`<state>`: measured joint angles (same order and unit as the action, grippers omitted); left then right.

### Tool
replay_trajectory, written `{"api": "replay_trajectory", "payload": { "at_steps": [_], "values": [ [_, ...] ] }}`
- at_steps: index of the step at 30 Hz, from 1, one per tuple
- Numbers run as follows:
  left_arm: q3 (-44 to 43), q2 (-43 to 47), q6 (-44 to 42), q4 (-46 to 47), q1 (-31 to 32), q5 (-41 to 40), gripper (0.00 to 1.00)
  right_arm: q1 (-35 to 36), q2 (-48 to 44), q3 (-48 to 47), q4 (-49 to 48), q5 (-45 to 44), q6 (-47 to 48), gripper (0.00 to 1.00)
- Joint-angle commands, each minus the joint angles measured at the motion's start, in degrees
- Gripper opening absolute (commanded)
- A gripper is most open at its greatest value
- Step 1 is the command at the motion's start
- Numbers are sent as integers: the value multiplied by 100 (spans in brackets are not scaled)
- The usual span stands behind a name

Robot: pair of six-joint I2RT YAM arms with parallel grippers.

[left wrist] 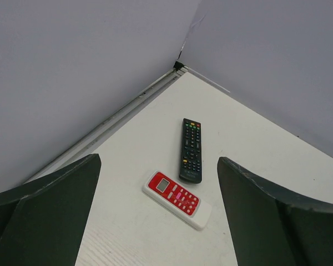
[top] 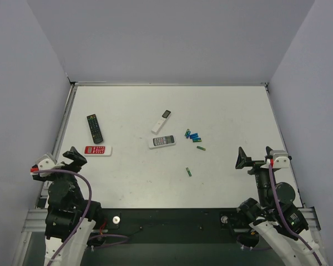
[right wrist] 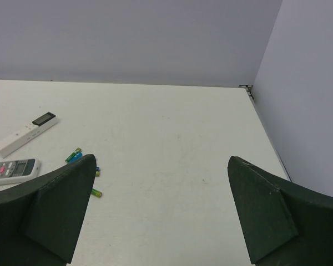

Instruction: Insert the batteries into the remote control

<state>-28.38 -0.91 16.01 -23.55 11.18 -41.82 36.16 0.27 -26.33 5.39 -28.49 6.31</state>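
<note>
Both left pincer (left wrist: pixel 158 159) and right pincer (right wrist: pixel 161 160) gape empty. Seemingly unstarted: flip the short red-faced white remote (top: pixel 97 150), then fetch tiny green-blue batteries (top: pixel 193 136).

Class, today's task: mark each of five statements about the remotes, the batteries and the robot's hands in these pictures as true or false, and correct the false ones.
1. The remote control lies with its red button face up. True.
2. The batteries are already inside it. False: they lie loose on the table, off to its right.
3. The left hand and the right hand are both open and empty. True.
4. The black remote lies on top of the remote control. False: it lies beside it, flat on the table.
5. One green battery lies alone, nearer the arms than the others. True.
</note>
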Motion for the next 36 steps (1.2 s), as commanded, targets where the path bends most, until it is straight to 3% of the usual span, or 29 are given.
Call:
{"api": "replay_trajectory", "payload": {
  "at_steps": [1, 10, 17, 27, 36],
  "values": [
    [-89, -155, 69, 88, -72, -54, 97, 84, -1293, -83, -240, -78, -32, 100],
    [-124, -506, 182, 53, -116, 69, 97, 93, -1293, -118, -178, -122, -50, 100],
    [-431, -1490, 1508, -755, -116, 95, 98, 180, -1310, -48, -231, -52, -112, 100],
    [-1195, -5301, 3188, -1389, -151, 834, 97, 251, -1302, -127, -152, -262, -173, 100],
    [-1890, -7289, 4454, -995, -721, 1105, 97, 365, -1302, -162, -108, -376, -138, 100]
  ]
}}
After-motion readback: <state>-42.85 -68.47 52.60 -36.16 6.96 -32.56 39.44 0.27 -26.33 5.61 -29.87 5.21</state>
